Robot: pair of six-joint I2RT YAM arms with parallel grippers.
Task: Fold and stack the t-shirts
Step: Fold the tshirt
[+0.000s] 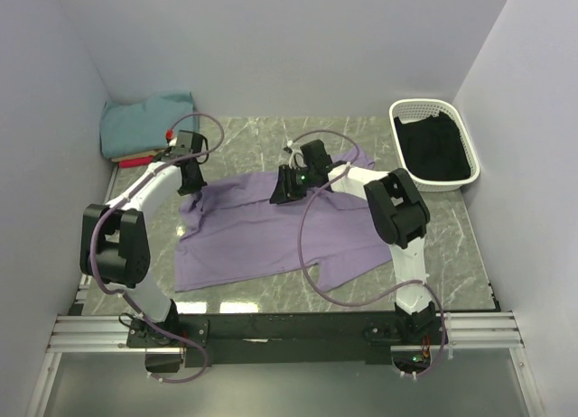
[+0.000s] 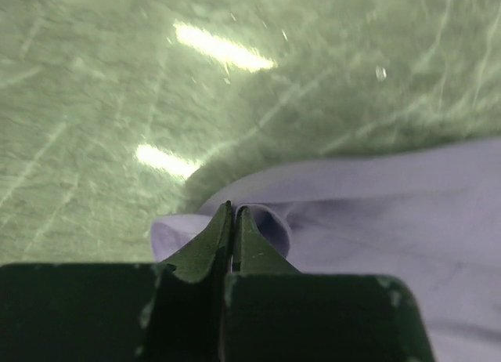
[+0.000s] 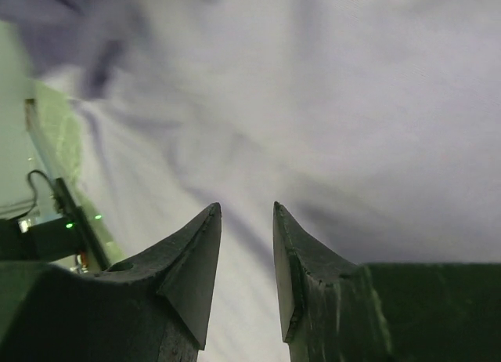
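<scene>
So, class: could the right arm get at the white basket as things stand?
Probably yes. The right gripper hangs open over the lavender t-shirt, holding nothing, and bare table lies between that arm and the white basket on its own side.

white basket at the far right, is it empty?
No, a dark cloth lies inside the white basket and covers most of its floor.

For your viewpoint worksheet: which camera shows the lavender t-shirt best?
Top external: nearly the whole lavender t-shirt, spread out. Left wrist shows a fold pinched in the left claw; right wrist, blurred cloth beyond the open right claw.
</scene>
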